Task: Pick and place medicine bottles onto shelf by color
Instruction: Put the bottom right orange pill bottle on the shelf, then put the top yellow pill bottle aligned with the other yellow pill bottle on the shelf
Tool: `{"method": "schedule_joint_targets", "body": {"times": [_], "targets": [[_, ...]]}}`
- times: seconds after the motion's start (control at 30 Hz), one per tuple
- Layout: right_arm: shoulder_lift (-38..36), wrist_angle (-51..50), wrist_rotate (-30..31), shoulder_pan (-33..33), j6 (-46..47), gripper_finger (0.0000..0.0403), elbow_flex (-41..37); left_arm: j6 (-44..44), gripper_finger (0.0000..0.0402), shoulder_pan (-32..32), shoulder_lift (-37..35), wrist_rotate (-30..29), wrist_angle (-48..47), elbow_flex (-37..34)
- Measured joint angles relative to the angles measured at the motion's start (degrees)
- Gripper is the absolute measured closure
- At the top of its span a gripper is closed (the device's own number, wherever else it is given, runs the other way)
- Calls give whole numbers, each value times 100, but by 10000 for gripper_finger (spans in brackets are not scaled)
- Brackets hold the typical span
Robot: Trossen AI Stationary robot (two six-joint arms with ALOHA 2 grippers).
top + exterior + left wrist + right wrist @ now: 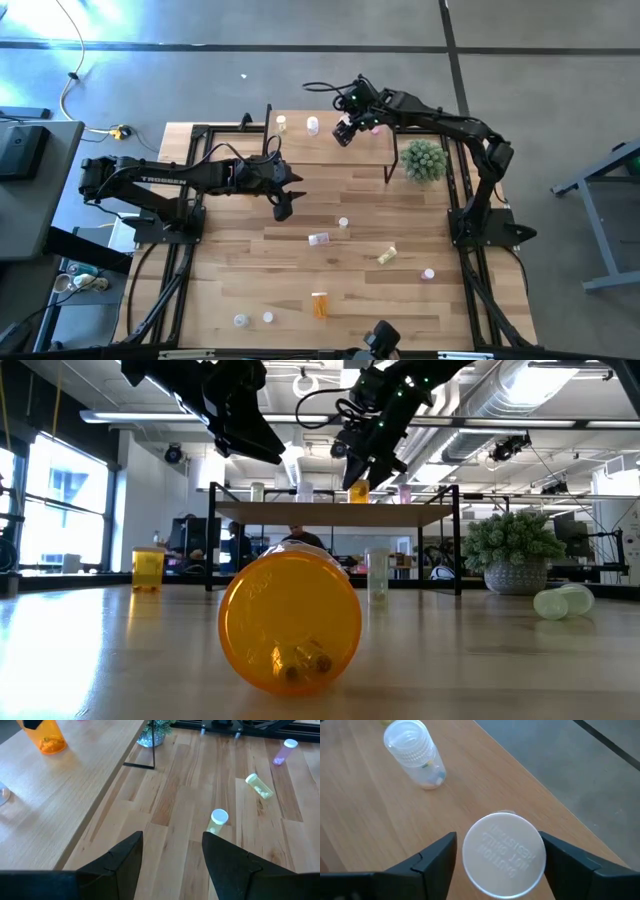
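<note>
Right end effector [495, 857], fingers spread, hangs directly above an upright orange bottle [358, 491] on the shelf [340, 513].

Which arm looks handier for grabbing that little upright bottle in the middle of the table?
Probably the left: its open left gripper hangs just short of the white-capped bottle, while the right gripper is busy over the shelf.
</note>
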Motion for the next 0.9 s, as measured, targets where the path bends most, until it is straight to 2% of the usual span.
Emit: {"method": "schedule_joint_targets", "body": {"times": [0.3, 0.43, 0.9], "targets": [[0, -462, 0, 0, -355, 141, 558, 20, 206, 0, 0, -19, 42, 0], [-22, -731, 0, 3, -524, 141, 773, 222, 206, 0, -35, -107, 463, 3], [-679, -1128, 2, 491, -811, 142, 836, 496, 206, 2, -752, -39, 516, 551]]}}
